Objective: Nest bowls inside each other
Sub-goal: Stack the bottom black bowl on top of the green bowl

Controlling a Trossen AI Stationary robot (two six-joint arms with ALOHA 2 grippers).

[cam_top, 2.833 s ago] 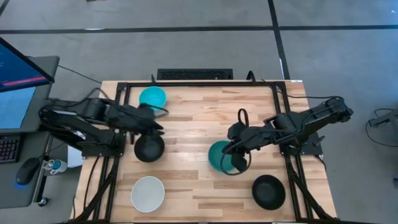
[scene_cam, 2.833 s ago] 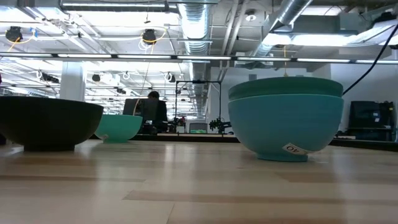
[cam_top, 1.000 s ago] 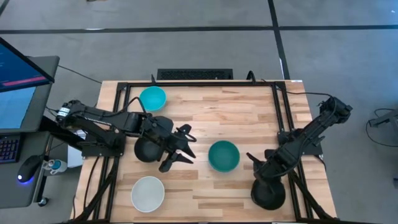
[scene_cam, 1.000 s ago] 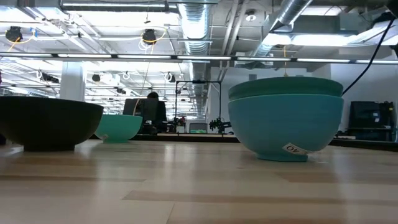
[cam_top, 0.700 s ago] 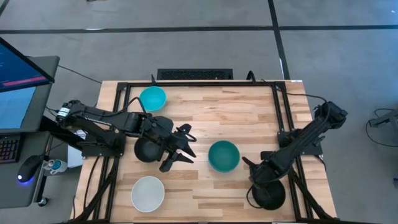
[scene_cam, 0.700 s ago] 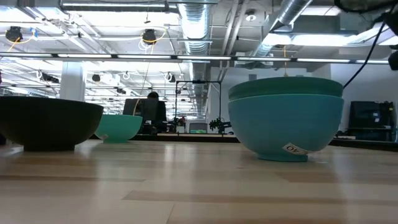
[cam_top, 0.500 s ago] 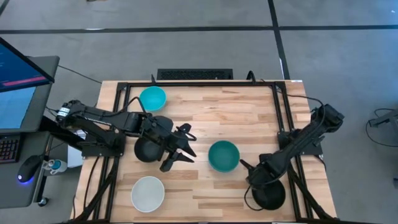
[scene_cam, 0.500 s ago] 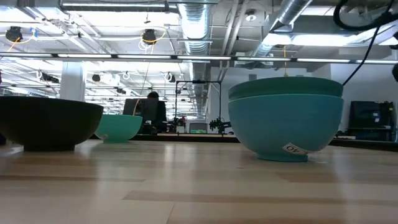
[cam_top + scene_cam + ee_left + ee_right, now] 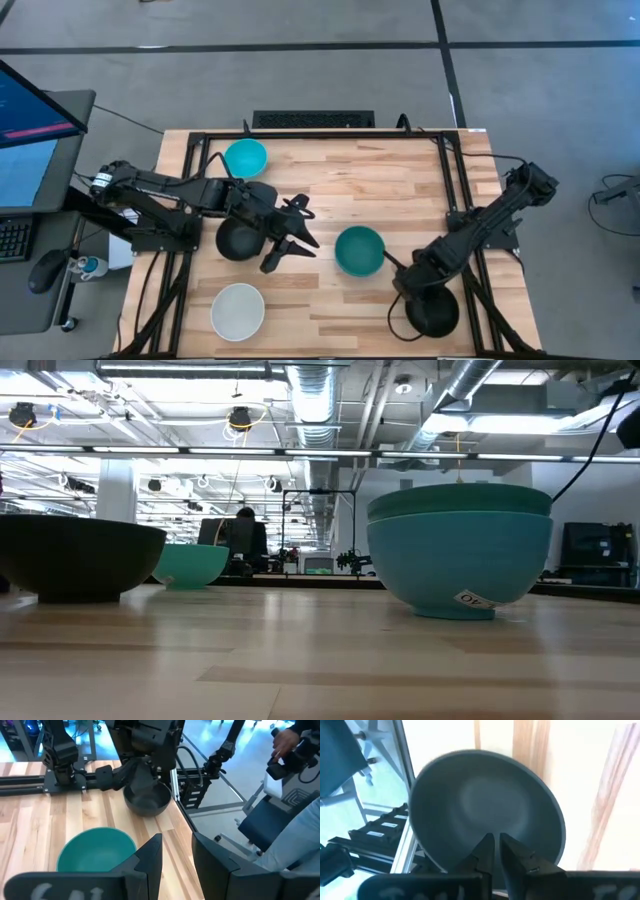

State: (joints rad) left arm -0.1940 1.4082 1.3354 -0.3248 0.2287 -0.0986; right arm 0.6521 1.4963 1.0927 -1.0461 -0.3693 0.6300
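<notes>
Right gripper (image 9: 402, 283) reaches low over the near right corner of the light wooden slatted table (image 9: 400, 180), at the rim of the smooth black bowl (image 9: 432, 310) standing there. Its wrist view shows the two dark fingers almost closed together at that bowl's rim (image 9: 485, 800), with nothing seen between them; whether the wall is pinched I cannot tell.

Left gripper (image 9: 293, 232) hovers mid-table with fingers partly open and nothing in them, just beside the second black bowl (image 9: 238, 238) toward the left edge.

A teal-green bowl nested in a blue bowl (image 9: 360, 250) stands at the table's middle, near the right gripper. The glossy cyan bowl (image 9: 245, 157) is at the far left corner and the plain white bowl (image 9: 238, 310) at the near left corner.

To do this step well, I judge the right fingers should straddle the black bowl's wall, one inside and one outside, close firmly, lift clear, then lower the bowl centred over the stack.

Only the low view shows the stack as two bowls, green rim (image 9: 459, 498) above blue wall (image 9: 455, 560) with a sticker near the foot; from above it looks like one. The left wrist view shows a person's hand (image 9: 284, 741) beyond the table.
</notes>
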